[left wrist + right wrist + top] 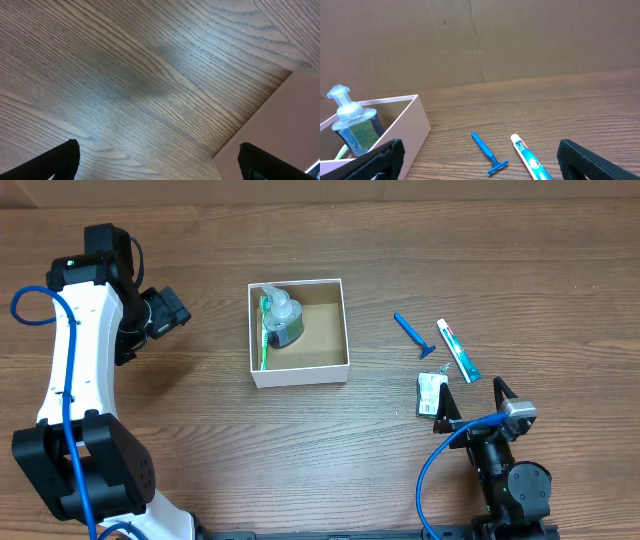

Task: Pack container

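The container (346,320), a white-walled box with a brown inside, sits at the table's middle. It holds a clear bottle of green liquid (281,320) and a green toothbrush (265,338) along its left wall. It also shows at the left of the right wrist view (402,127), with the bottle (351,125) inside. A blue razor (412,335), a toothpaste tube (458,351) and a small packet (431,395) lie to the container's right. My right gripper (472,402) is open and empty, just right of the packet. My left gripper (168,315) is open and empty, left of the container.
The right wrist view shows the razor (487,152) and toothpaste tube (530,160) between its fingers (480,160), with a cardboard wall behind. The left wrist view shows bare wood between its fingers (160,160) and the container's pale wall.
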### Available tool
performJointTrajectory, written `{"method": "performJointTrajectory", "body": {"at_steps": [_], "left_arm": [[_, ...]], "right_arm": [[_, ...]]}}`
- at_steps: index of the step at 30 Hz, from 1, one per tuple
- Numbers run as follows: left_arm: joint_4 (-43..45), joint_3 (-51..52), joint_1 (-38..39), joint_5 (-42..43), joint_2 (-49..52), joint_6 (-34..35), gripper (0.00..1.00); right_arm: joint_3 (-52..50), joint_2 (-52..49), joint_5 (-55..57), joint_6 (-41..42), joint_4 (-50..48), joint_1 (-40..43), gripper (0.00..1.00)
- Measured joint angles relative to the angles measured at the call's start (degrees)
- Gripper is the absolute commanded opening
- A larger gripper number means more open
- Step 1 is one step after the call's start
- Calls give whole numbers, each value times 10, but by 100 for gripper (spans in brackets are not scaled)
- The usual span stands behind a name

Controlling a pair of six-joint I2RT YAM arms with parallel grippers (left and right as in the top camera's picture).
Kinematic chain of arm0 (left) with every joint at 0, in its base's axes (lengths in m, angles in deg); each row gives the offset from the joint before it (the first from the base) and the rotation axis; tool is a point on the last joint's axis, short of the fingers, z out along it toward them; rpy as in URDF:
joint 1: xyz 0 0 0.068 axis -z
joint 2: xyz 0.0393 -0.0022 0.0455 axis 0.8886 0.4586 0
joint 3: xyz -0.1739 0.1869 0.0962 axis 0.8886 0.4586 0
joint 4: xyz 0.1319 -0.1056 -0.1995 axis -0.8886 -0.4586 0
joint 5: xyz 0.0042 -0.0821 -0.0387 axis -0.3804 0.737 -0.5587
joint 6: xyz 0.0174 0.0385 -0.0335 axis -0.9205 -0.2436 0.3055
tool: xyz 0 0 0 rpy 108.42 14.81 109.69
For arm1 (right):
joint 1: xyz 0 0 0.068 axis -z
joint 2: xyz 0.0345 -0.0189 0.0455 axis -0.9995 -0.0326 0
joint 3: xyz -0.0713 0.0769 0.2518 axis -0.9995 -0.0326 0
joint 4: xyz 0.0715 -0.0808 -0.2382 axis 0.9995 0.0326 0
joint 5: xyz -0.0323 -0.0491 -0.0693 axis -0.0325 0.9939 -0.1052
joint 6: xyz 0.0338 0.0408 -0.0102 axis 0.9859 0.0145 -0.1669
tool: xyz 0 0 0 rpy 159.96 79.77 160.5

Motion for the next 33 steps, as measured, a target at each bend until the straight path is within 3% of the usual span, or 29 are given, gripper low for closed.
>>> {"method": "performJointTrajectory", "body": {"at_steps": [12,22,27,33], "left_arm": [[0,0,0,0,0,0,100],[0,0,0,0,-2,0,100],[0,0,0,0,-2,0,100],[0,-1,0,0,-2,0,100]], "right_arm": [[0,0,-3,0,0,0,100],[7,-4,-66,71,42,0,100],[84,-52,-67,80,125,0,100],[271,-216,-56,82,285,0,100]]}}
